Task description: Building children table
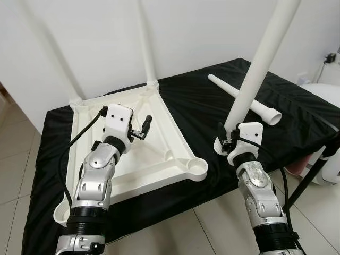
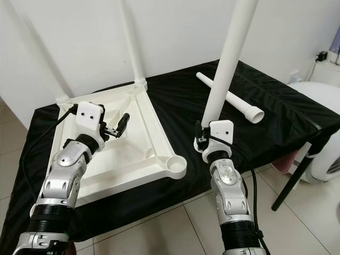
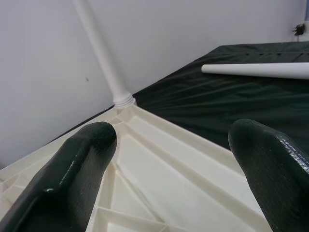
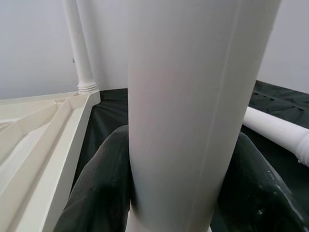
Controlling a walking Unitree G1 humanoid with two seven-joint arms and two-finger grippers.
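The white children's tabletop (image 1: 159, 127) lies upside down on the black-covered table (image 1: 297, 122). Two white legs stand in its far corners (image 1: 149, 64) (image 1: 74, 90). The near right corner socket (image 1: 196, 168) holds no leg. My right gripper (image 1: 227, 139) is shut on a third white leg (image 1: 255, 74), held upright just right of that corner, its foot close to the cloth. My left gripper (image 1: 144, 127) hovers open above the tabletop's ribbed underside, its fingers (image 3: 77, 169) holding nothing. A fourth leg (image 1: 244, 98) lies loose on the cloth behind.
The tabletop's near left corner hangs over the table's front edge. A white appliance (image 1: 326, 133) stands at the right beside a black table leg (image 1: 308, 175). Tiled floor lies below. A white wall backs the table.
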